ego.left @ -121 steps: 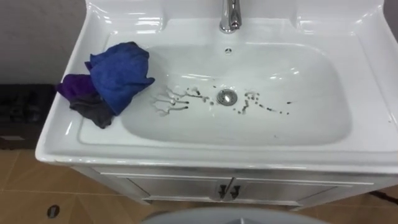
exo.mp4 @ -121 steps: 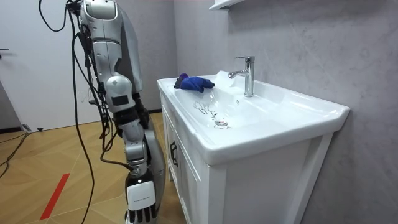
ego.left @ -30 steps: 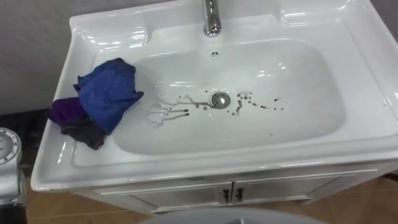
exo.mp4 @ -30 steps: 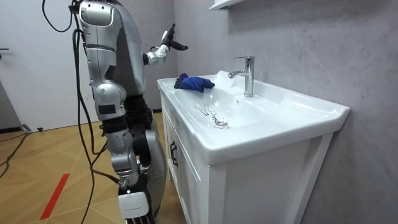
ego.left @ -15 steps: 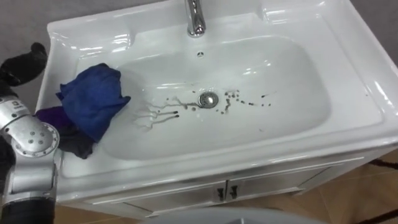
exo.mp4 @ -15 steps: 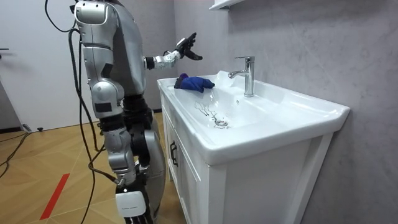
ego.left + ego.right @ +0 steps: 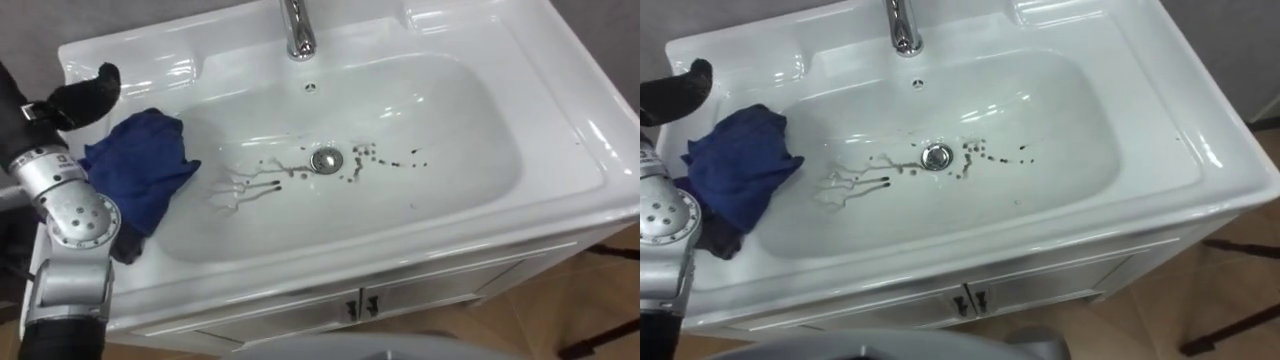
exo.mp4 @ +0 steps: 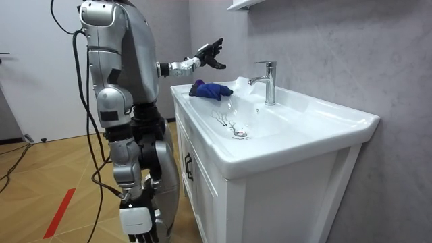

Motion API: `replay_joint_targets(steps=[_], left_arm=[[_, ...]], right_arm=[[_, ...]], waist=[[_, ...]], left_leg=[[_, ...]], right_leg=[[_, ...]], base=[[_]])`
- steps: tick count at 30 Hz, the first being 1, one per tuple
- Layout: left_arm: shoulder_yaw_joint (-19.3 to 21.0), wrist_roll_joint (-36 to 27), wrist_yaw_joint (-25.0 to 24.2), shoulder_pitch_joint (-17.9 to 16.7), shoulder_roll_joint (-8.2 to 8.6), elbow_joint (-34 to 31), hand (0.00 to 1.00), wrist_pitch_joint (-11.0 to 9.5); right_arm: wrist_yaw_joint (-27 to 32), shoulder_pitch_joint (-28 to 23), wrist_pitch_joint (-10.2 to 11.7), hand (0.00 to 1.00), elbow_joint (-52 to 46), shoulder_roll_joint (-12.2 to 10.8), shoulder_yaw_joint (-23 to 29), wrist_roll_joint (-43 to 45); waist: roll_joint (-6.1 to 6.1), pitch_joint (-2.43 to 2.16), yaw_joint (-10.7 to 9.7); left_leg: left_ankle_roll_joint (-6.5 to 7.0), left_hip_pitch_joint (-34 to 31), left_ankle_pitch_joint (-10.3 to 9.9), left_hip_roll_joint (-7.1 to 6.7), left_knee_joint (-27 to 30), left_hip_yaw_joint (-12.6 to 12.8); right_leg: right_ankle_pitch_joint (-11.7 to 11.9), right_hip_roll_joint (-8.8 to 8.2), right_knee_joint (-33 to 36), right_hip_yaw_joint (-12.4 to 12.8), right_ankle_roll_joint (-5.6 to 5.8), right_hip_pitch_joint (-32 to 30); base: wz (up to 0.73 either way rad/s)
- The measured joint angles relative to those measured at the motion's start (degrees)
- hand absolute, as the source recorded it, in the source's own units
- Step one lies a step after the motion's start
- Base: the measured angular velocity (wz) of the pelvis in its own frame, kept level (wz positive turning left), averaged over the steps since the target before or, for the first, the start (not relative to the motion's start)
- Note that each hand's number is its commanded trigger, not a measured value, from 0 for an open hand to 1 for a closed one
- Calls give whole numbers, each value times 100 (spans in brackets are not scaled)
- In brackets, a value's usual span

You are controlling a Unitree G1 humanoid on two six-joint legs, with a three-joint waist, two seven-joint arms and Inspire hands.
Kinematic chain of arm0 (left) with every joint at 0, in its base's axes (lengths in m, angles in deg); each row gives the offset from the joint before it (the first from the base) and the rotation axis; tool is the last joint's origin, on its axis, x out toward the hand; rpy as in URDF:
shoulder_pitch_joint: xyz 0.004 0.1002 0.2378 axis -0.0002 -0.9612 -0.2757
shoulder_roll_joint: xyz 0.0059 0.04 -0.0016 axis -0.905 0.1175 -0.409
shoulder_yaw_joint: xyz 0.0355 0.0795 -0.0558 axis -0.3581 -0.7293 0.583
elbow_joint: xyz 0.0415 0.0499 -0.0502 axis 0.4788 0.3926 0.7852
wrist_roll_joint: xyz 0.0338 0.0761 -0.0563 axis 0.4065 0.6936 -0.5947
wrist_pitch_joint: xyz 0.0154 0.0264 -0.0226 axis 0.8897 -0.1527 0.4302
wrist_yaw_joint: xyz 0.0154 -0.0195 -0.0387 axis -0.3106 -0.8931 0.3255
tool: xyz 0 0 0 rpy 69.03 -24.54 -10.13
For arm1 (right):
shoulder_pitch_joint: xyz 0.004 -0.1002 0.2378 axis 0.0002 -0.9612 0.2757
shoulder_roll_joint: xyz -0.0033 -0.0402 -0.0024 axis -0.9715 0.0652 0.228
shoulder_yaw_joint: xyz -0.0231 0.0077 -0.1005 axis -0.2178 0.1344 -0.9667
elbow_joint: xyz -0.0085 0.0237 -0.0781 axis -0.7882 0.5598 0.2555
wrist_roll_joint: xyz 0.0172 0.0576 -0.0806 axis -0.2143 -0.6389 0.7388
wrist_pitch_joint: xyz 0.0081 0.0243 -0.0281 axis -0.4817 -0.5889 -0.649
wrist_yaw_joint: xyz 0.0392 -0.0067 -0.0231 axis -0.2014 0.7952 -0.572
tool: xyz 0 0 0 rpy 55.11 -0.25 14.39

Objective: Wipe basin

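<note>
Black left robot hand w/ fingers wide, empty, just above blue cloth on basin rim.

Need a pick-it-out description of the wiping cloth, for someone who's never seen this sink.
Start at the white basin with the chrome faucet at its back. On its left rim, near the robot's left hand, lies a crumpled blue cloth. It is the bright blue one, lying on top of a darker cloth.
</note>
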Motion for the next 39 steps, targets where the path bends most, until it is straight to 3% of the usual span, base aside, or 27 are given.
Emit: replay_joint_targets(steps=[11,20,24,28,39], left_arm=[[-442,-7,-370,-1,158,406,0,21],[-499,-9,-500,-1,260,583,0,82],[-659,-5,-637,-3,312,737,0,288],[-665,7,-725,-15,406,844,0,428],[-704,624,-547,-169,610,1306,0,429]], right_arm=[[207,38,12,0,-73,-24,-37,3],[211,51,-21,0,-78,-30,-36,7],[211,36,-150,0,-81,-35,-38,-2],[213,44,-207,0,-88,-43,-69,7],[275,43,-207,0,-70,-49,-159,5]], waist=[[-66,28,-82],[-96,-17,-83],[-60,-47,-72],[-55,-48,-57],[-87,-26,-42]], left_leg=[[0,-46,0,-1,93,21],[0,-62,-1,-1,90,85],[0,-58,-1,0,90,92],[0,-67,-1,5,91,92],[0,-49,-1,3,78,109]], right_leg=[[0,0,9,37,0,2],[6,7,104,123,-8,-88],[11,8,102,124,-9,-89],[11,10,96,116,-9,-97],[11,11,108,143,-9,-107]], base=[[-1],[-3],[0],[0],[0]])
